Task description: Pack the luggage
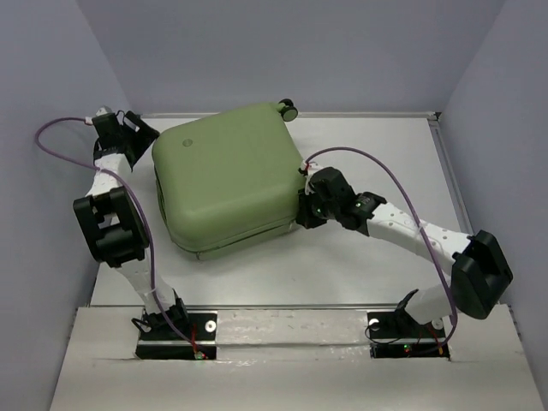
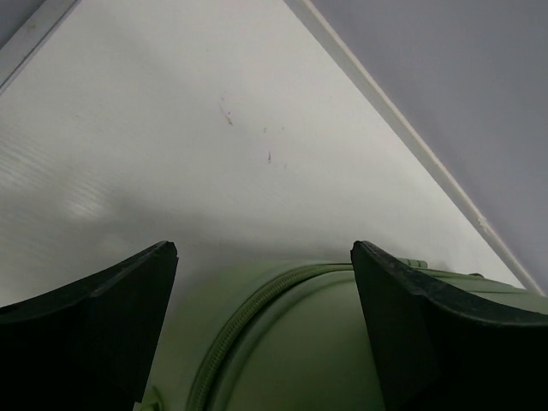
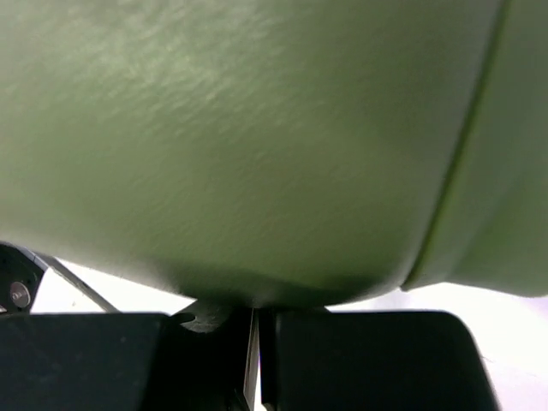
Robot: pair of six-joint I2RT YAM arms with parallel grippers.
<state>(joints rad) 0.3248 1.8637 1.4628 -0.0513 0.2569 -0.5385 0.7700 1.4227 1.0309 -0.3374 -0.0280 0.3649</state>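
The closed luggage (image 1: 229,175), flat on the table (image 1: 377,154), is being pressed at its right side by the right gripper (image 3: 255,318), fingers together, while the left gripper (image 2: 261,257) is being held spread wide, holding nothing, at its far corner, so a sideways slide is being risked.

White table (image 1: 257,282) w/ pale green luggage (image 1: 227,175) lying flat on it, far-left area, shell up.

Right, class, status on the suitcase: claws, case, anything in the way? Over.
Case closed, flat on table. Left claw open at its far-left corner. Right claw shut at its right side. No obstruction seen.
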